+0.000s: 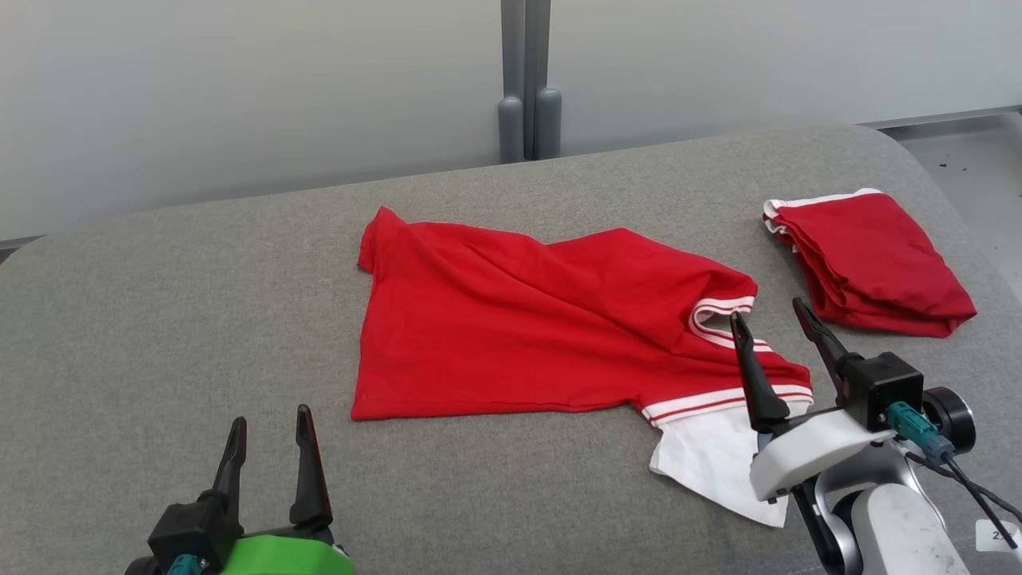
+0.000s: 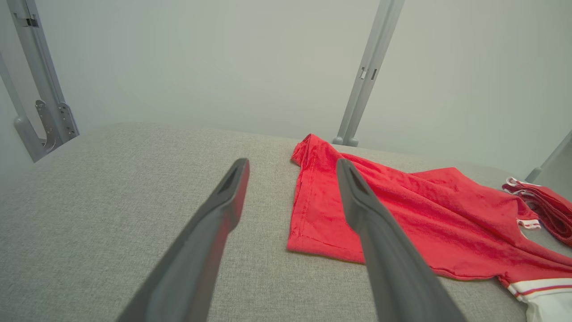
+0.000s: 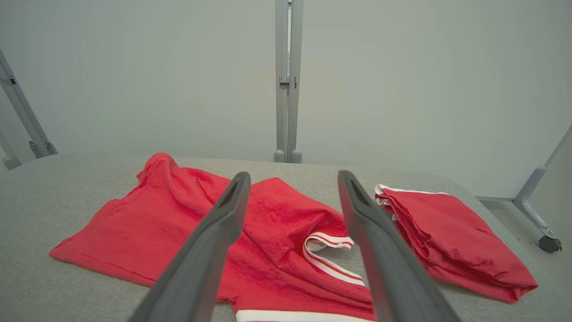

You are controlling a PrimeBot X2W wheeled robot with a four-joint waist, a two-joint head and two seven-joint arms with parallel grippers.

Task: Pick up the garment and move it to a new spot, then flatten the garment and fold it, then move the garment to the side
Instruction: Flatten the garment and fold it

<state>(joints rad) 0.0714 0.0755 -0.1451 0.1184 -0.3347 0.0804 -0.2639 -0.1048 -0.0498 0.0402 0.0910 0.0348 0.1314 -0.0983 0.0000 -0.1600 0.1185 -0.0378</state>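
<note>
The garment (image 1: 519, 319) is a red T-shirt with white-and-red striped trim and a white sleeve. It lies spread but wrinkled in the middle of the grey padded table (image 1: 160, 319). In the left wrist view the garment (image 2: 424, 210) sits to the right of my fingers; in the right wrist view the garment (image 3: 147, 223) lies straight ahead. My right gripper (image 1: 766, 310) (image 3: 293, 174) hovers open over the collar and sleeve end, holding nothing. The left gripper (image 1: 270, 415) (image 2: 291, 162) stands open and empty near the front edge, left of the shirt's hem.
A second red garment (image 1: 870, 255) (image 3: 447, 232), folded, lies at the table's right end. A grey post (image 1: 527, 80) stands behind the table against a pale wall. Floor (image 1: 974, 160) shows past the right edge. Bare grey padding stretches to the left.
</note>
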